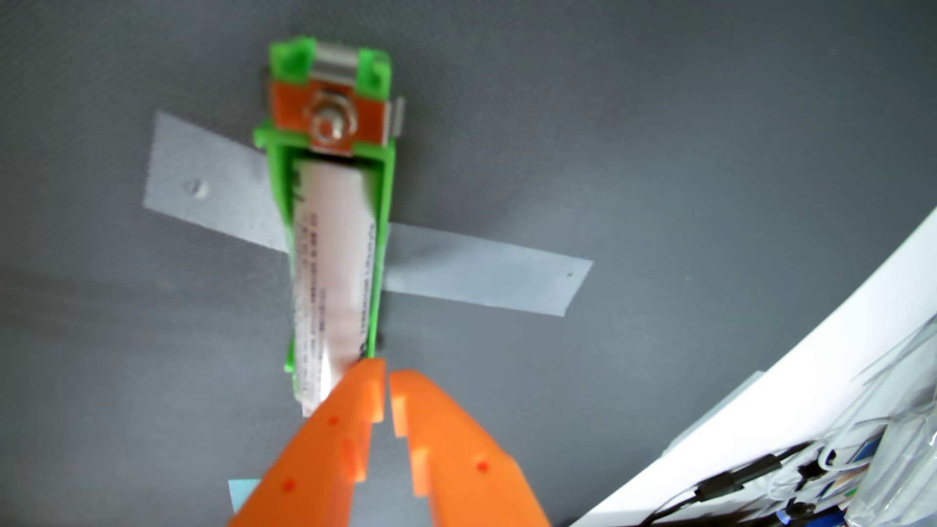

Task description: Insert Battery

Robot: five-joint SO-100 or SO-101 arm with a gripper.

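Note:
A white cylindrical battery (332,273) with small printed text lies lengthwise inside a green plastic holder (383,228). The holder is taped to the grey table by a pale strip of tape (487,276). At the holder's far end sits an orange plate with a metal contact and bolt (329,121). My orange gripper (386,375) comes in from the bottom edge. Its fingers are nearly together, with only a thin gap and nothing between them. The left fingertip (365,385) overlaps the near end of the battery, hiding that end. The picture is slightly blurred.
The grey mat (659,152) covers most of the view. A white curved edge (760,395) runs along the lower right, with black cables and clutter (811,481) beyond it. A light blue patch (241,494) shows at the bottom left of the gripper.

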